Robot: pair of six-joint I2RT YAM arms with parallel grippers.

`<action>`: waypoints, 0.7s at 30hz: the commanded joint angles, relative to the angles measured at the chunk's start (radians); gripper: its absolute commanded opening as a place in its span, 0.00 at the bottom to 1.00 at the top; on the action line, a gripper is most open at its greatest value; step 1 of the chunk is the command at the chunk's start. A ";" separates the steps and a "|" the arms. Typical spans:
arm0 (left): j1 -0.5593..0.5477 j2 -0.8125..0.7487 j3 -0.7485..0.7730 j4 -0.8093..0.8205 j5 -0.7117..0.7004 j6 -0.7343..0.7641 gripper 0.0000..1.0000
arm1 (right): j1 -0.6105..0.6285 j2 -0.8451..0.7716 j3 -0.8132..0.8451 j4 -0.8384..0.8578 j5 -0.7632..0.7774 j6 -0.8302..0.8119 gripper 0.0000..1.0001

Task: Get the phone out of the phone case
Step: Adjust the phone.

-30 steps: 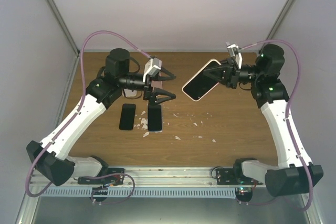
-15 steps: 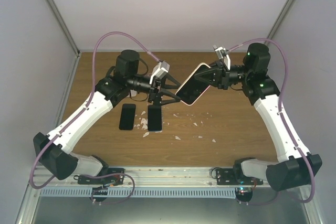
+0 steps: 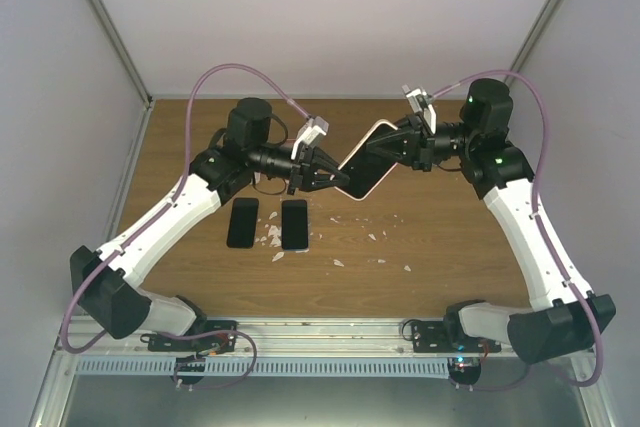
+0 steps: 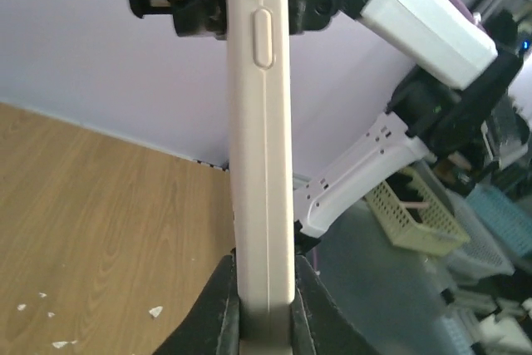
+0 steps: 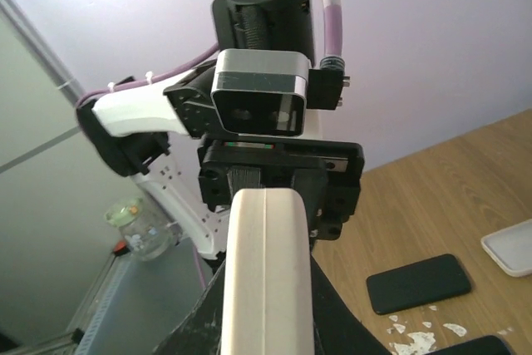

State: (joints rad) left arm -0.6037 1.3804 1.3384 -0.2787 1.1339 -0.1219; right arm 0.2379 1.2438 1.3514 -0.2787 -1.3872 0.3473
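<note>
The phone, its dark face (image 3: 363,159) up, sits inside a pale pinkish-white phone case (image 3: 378,181) that hangs tilted in the air over the middle of the table. My left gripper (image 3: 335,179) is shut on the case's lower left end. In the left wrist view its black fingers (image 4: 218,305) press both flat sides of the case (image 4: 262,164). My right gripper (image 3: 395,142) is shut on the upper right end. In the right wrist view the case (image 5: 266,247) runs edge-on out from between that gripper's (image 5: 266,276) jaws.
Two dark phones (image 3: 242,222) (image 3: 294,224) lie flat on the wooden table below the left arm, with white scraps (image 3: 272,239) between them and more scattered toward the middle. A white tray-like piece (image 5: 511,247) shows at the right edge of the right wrist view.
The right arm carried the cased phone left and down toward the middle. The left gripper, open before, swung right to meet it and shut on the case's lower end.
</note>
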 commanded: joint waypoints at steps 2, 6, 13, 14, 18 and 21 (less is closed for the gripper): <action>0.005 -0.007 -0.035 0.160 0.051 -0.107 0.00 | 0.005 0.001 0.045 0.005 0.050 -0.023 0.08; 0.058 -0.016 -0.078 0.249 0.047 -0.216 0.00 | -0.013 0.000 0.042 0.007 0.101 0.007 0.44; 0.111 -0.045 -0.141 0.374 0.038 -0.326 0.00 | -0.047 0.010 0.000 0.118 0.123 0.198 0.70; 0.113 -0.047 -0.150 0.395 0.038 -0.345 0.00 | -0.047 0.007 -0.017 0.154 0.127 0.245 0.73; 0.124 -0.049 -0.166 0.474 0.036 -0.413 0.00 | -0.044 0.006 -0.029 0.158 0.174 0.320 0.80; 0.133 -0.046 -0.168 0.514 0.028 -0.458 0.00 | -0.042 0.006 -0.018 0.093 0.226 0.297 0.77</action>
State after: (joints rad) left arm -0.4866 1.3773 1.1687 0.0471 1.1538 -0.4988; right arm 0.1959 1.2522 1.3270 -0.1638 -1.2301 0.5972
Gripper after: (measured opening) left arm 0.088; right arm 0.802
